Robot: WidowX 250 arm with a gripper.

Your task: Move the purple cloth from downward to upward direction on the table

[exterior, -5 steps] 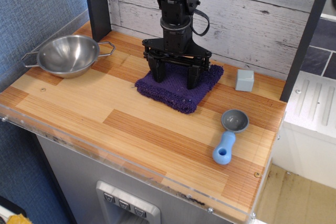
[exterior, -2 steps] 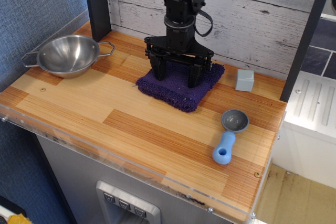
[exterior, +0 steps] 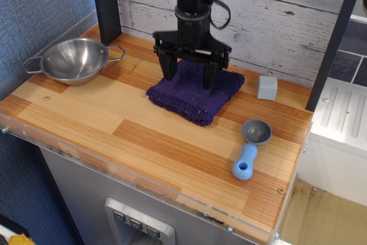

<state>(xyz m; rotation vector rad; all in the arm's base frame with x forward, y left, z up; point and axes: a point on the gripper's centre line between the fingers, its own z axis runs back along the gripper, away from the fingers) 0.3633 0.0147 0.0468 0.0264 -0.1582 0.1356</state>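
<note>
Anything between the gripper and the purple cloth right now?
Nothing visible. The open gripper hangs directly over the cloth, its fingers spread above the far half. The bowl, grey cube and blue scoop all lie off to the sides.

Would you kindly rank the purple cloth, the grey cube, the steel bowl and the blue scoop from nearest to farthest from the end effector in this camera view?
1. Purple cloth: directly under the end effector.
2. Grey cube: to its right, near the back wall.
3. Steel bowl and blue scoop: too close to call; the bowl sits far left, the scoop front right.
</note>
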